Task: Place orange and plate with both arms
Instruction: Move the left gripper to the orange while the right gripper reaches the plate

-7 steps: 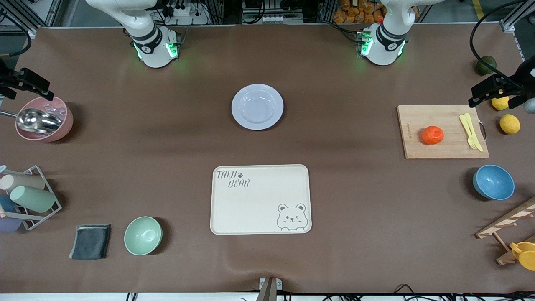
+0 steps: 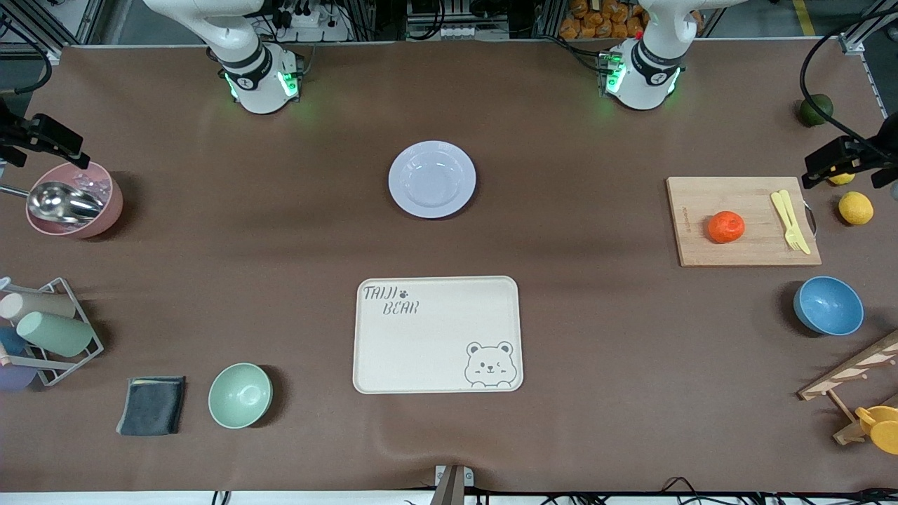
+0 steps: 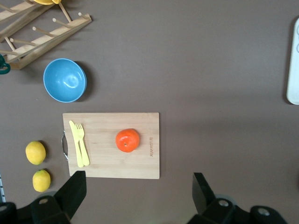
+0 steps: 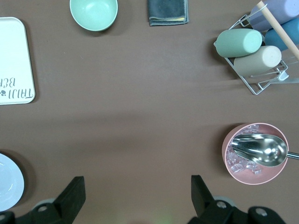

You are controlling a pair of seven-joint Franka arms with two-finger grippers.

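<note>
The orange (image 2: 725,226) lies on a wooden cutting board (image 2: 744,249) toward the left arm's end of the table; it also shows in the left wrist view (image 3: 127,140). The plate (image 2: 432,179) lies empty mid-table between the two arm bases, and its edge shows in the right wrist view (image 4: 7,182). My left gripper (image 2: 845,165) is open and empty, high over a lemon beside the board; in its own view (image 3: 138,193) it is apart from the orange. My right gripper (image 2: 43,144) is open and empty, high over the pink bowl (image 2: 105,210), and shows in its own view (image 4: 135,193).
A cream bear tray (image 2: 438,334) lies nearer the camera than the plate. A yellow fork (image 2: 791,221) is on the board. Lemons (image 2: 856,207), a dark green fruit (image 2: 816,109), a blue bowl (image 2: 828,306) and a wooden rack (image 2: 852,372) stand around it. A green bowl (image 2: 240,395), a cloth (image 2: 152,405) and a cup rack (image 2: 49,330) stand at the right arm's end.
My left gripper has shifted a little toward the table's end and now covers more of one lemon. The right arm, the orange and the plate have not moved.
</note>
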